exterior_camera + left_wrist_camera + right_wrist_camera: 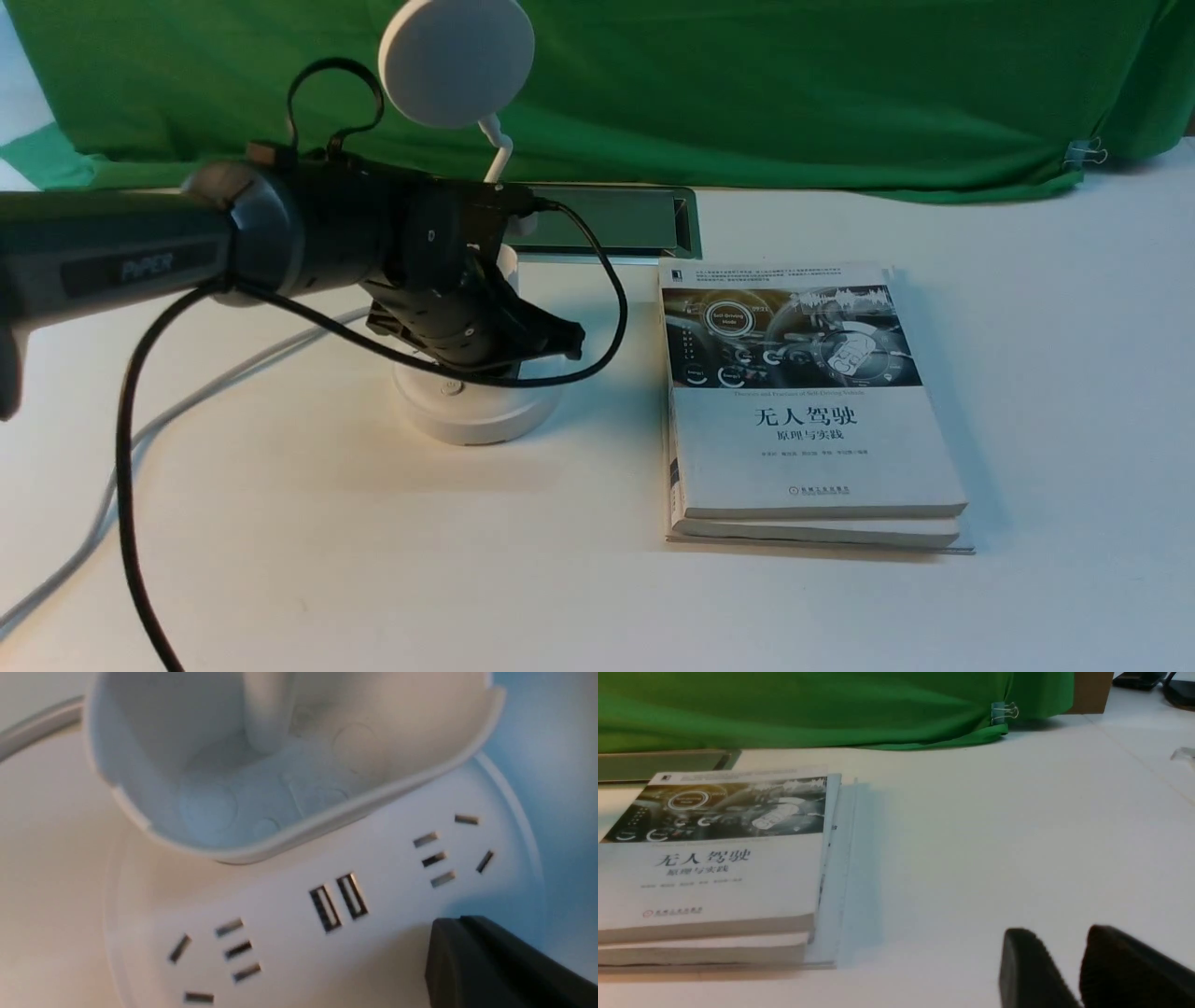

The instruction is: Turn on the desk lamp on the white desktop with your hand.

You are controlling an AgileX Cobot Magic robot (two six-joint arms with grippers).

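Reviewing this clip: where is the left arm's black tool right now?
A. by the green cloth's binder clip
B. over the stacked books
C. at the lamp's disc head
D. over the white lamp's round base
D: the left arm's black tool hangs over the white plastic desk lamp's round base, whose sockets fill the left wrist view.

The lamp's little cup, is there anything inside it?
The cup holder on the desk lamp holds no objects; only the lamp's neck rises from its floor. Its near inner wall is hidden by the rim.

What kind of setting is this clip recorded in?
Probably an office desk staged for recording: a white desktop with a cable slot, a desk lamp, stacked books and a green cloth backdrop.
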